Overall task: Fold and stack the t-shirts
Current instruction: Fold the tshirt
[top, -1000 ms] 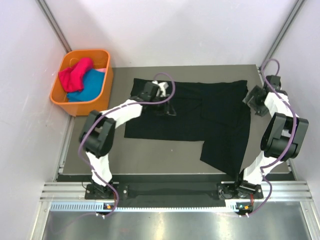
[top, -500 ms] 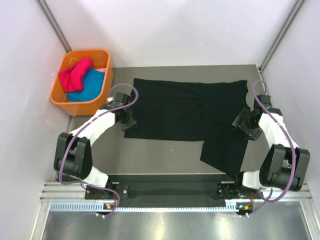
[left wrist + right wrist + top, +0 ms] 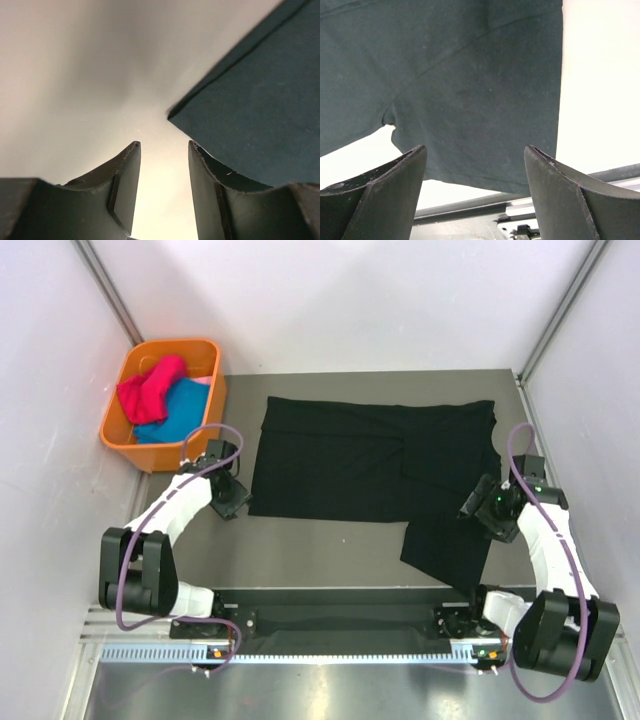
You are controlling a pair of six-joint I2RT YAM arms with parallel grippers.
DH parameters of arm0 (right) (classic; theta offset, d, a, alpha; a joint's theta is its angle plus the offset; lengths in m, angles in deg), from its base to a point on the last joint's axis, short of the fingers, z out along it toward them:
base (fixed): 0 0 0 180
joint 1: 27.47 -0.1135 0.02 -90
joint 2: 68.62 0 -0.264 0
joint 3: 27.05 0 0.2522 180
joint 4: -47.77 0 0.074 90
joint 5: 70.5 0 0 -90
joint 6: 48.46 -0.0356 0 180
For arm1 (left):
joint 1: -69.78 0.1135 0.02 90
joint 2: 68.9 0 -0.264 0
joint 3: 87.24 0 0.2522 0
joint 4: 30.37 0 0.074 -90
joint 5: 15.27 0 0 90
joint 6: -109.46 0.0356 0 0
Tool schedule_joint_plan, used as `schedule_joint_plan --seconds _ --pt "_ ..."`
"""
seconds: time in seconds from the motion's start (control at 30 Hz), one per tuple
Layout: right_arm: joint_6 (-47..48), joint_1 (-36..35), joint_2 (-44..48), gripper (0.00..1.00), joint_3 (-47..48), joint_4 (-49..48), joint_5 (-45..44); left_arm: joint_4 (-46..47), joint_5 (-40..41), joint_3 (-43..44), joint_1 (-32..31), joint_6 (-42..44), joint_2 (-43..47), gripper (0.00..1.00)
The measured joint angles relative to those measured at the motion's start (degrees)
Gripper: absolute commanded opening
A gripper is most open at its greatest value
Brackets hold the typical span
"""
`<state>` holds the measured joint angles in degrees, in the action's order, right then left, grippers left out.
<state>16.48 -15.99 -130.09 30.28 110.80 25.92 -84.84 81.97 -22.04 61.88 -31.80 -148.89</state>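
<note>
A black t-shirt [image 3: 370,455] lies spread on the grey table, one sleeve [image 3: 450,545] reaching toward the near right edge. My left gripper [image 3: 237,502] is open and empty, low over the bare table just left of the shirt's near-left corner [image 3: 172,114]. My right gripper [image 3: 472,508] is open and empty above the sleeve [image 3: 485,95], near the shirt's right side. More t-shirts, red [image 3: 150,388] and blue [image 3: 180,412], lie in the orange bin.
The orange bin [image 3: 205,420] stands on the table's far left corner. A metal rail [image 3: 350,625] runs along the near edge, also seen in the right wrist view [image 3: 480,202]. White walls close in the left, right and back.
Both arms have pulled back toward the near side. The left gripper left the shirt's far-left part for the table beside its near-left corner; the right gripper moved from the far-right corner to above the sleeve.
</note>
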Motion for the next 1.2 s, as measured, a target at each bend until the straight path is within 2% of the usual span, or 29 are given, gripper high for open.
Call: schedule_joint_plan --seconds 0.13,0.73,0.87,0.9,1.0,1.07,1.17,1.2 --pt "0.83 0.00 2.08 0.79 -0.09 0.85 0.31 1.55 0.17 -2.93 0.00 -2.45 -0.31 0.48" --pt "2.56 0.00 1.84 0.80 0.07 2.62 0.37 9.18 -1.11 -3.65 0.00 -5.84 -7.74 0.45" --pt "2.80 0.00 0.87 0.80 0.52 2.56 0.37 10.51 -1.88 -3.52 0.02 -6.23 -8.04 0.41" --pt "2.91 0.00 0.61 0.80 0.83 2.62 0.37 10.60 -1.88 -3.52 0.02 -6.36 -8.07 0.40" --pt "2.97 0.00 -0.11 0.80 1.57 2.56 0.35 10.71 -1.92 -3.48 0.02 -7.30 -8.41 0.26" --pt "2.97 0.04 -0.57 0.80 1.88 2.45 0.07 10.75 -1.90 -3.43 0.07 -7.39 -8.63 0.14" --pt "2.95 0.48 -1.36 0.79 1.95 2.29 -0.37 10.78 -1.97 -3.41 0.13 -7.52 -8.68 0.00" --pt "2.84 0.87 -1.81 0.79 1.95 2.23 -0.50 10.75 -1.99 -3.41 0.15 -7.45 -8.68 0.00"
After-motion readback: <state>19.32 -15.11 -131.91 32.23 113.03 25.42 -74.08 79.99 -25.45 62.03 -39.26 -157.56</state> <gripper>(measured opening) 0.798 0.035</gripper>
